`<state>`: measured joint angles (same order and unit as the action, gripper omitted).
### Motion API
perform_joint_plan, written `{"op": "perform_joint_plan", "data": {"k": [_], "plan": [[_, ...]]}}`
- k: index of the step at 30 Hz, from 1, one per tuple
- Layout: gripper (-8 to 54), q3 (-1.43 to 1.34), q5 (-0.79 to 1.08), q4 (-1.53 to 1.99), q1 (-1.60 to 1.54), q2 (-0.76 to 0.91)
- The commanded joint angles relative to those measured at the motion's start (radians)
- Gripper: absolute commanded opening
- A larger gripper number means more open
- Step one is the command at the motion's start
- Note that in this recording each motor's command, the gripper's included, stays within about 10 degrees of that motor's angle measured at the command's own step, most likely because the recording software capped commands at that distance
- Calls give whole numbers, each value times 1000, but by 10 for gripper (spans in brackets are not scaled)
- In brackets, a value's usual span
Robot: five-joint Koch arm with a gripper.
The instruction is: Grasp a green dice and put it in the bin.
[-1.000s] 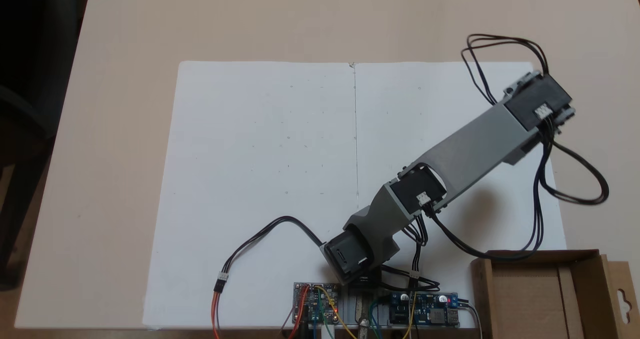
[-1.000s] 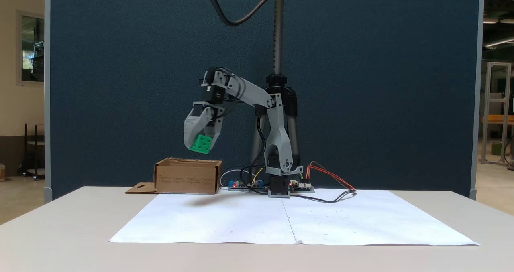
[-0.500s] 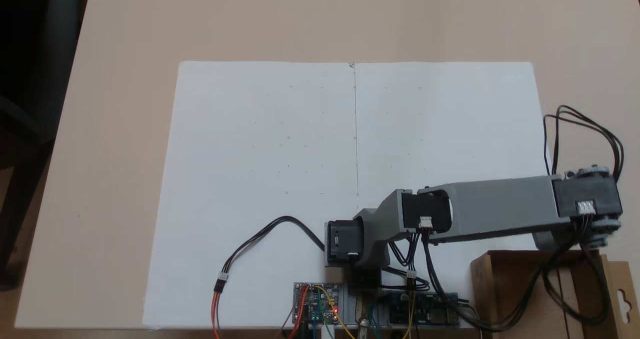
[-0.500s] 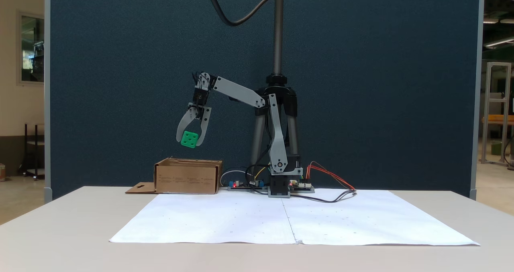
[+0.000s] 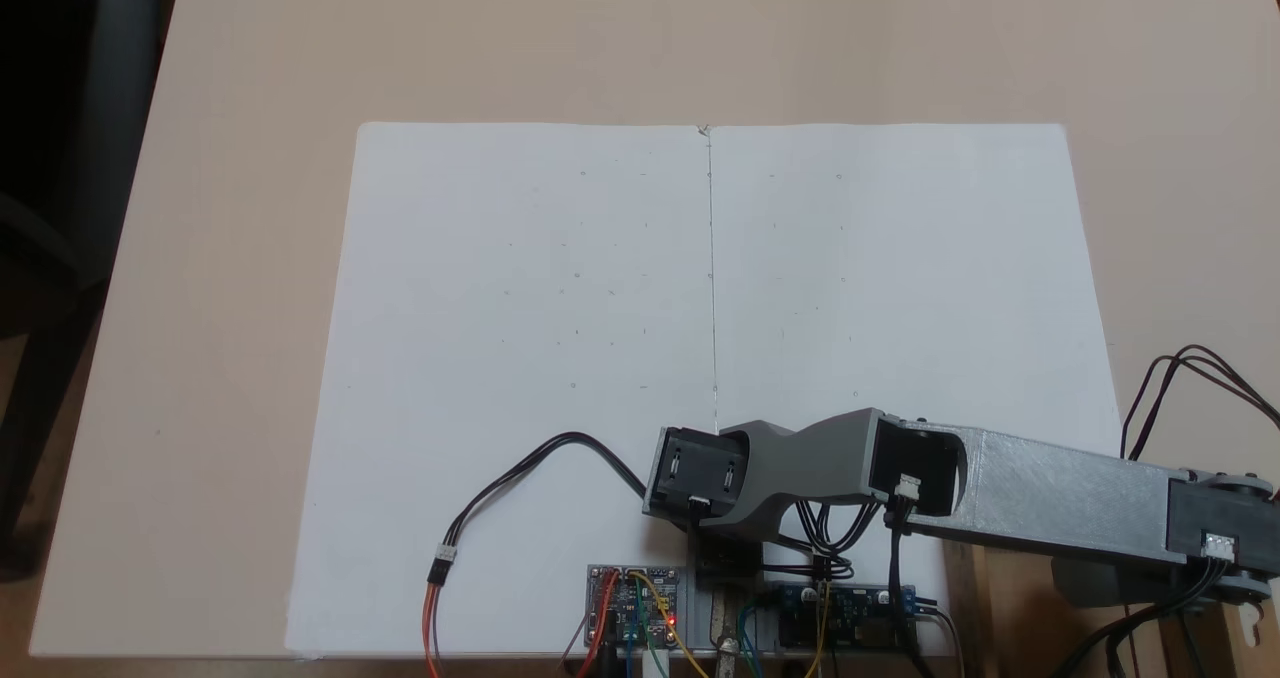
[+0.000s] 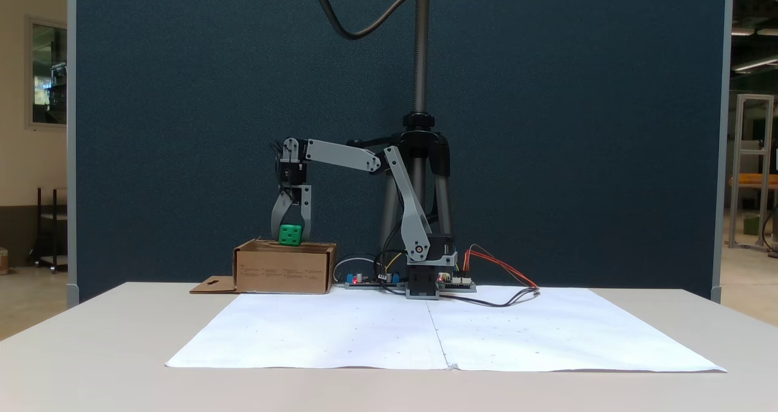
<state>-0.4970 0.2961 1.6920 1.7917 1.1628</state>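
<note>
Green dice (image 6: 290,235) sits between the two fingers of the pincer (image 6: 291,239), pinched from both sides, pips facing the side-on fixed view. Its lower edge hangs level with the top rim of the bin (image 6: 284,269); whether it touches the cardboard cannot be told.

Pincer points straight down, fingers (image 6: 279,217) close against the cube's flanks. Wrist joint directly above, forearm running nearly level back to the elbow, upper arm slanting down to the base.

Bin: brown cardboard box, standing on the desk (image 6: 91,351) at the left of the arm's base in that view, flap with cutout (image 6: 211,285) lying flat on its far left side.

In the top-down fixed view the arm (image 5: 1060,493) stretches to the right over the bin (image 5: 990,598), whose flap (image 5: 1250,620) peeks out at the frame's lower right corner. Dice and pincer lie under the arm there.

White paper sheets (image 5: 620,308) cover the desk's middle. Circuit boards (image 5: 635,606) and coloured wires sit at the base.
</note>
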Motion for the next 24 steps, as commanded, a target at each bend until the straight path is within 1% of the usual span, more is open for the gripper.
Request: {"op": "perform_joint_plan", "data": {"k": [1, 2, 3, 10, 12, 19, 24], "plan": [[350, 64, 83, 5, 6, 3], [392, 64, 83, 5, 6, -3], [403, 64, 83, 3, 6, -5], [403, 64, 75, -35, -8, -5], [403, 64, 48, -58, -15, 5], [403, 66, -183, -187, -97, 207], [405, 67, -325, -230, -265, 341]]}}
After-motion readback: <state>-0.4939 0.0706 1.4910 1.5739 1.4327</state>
